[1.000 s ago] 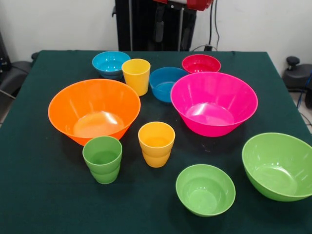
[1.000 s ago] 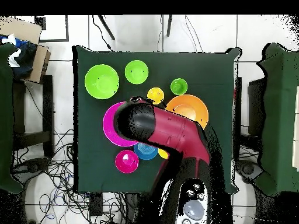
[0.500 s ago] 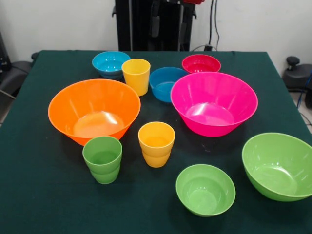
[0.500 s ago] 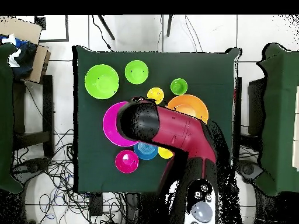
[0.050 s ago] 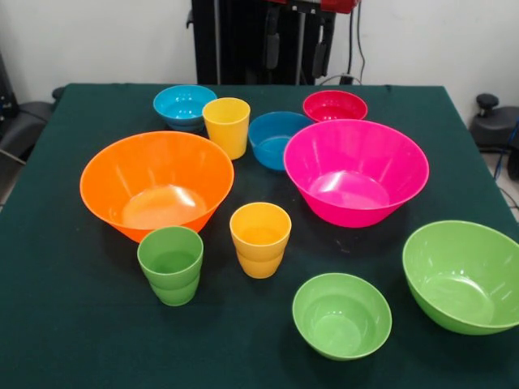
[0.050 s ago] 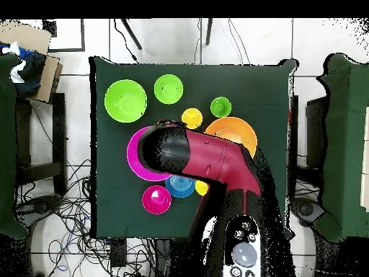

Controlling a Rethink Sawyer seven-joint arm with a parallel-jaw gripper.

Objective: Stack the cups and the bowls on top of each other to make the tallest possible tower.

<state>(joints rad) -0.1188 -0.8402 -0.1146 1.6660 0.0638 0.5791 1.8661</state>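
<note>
My gripper (image 5: 296,50) hangs high above the middle of the table, fingers apart and holding nothing. Toward the far edge stand the red-pink bowl (image 5: 335,105), darker blue bowl (image 5: 276,139), yellow cup (image 5: 226,126) and light blue bowl (image 5: 184,105). The large orange bowl (image 5: 154,182) and large pink bowl (image 5: 355,170) fill the middle. Nearer are the green cup (image 5: 171,264), orange-yellow cup (image 5: 260,239), small green bowl (image 5: 341,314) and large green bowl (image 5: 466,275). All sit apart and upright. In the overhead view my arm (image 6: 194,155) covers part of the pink bowl (image 6: 133,155) and orange bowl (image 6: 241,130).
A dark green cloth covers the table (image 5: 73,340). The overhead view shows a cardboard box (image 6: 32,61) off the table's left side, green-covered furniture (image 6: 339,144) at the right, and cables (image 6: 65,216) on the tiled floor.
The gripper has shifted slightly right along the top edge in the front view, after first drifting left. The arm has swung a little overhead. No cup or bowl has moved.
</note>
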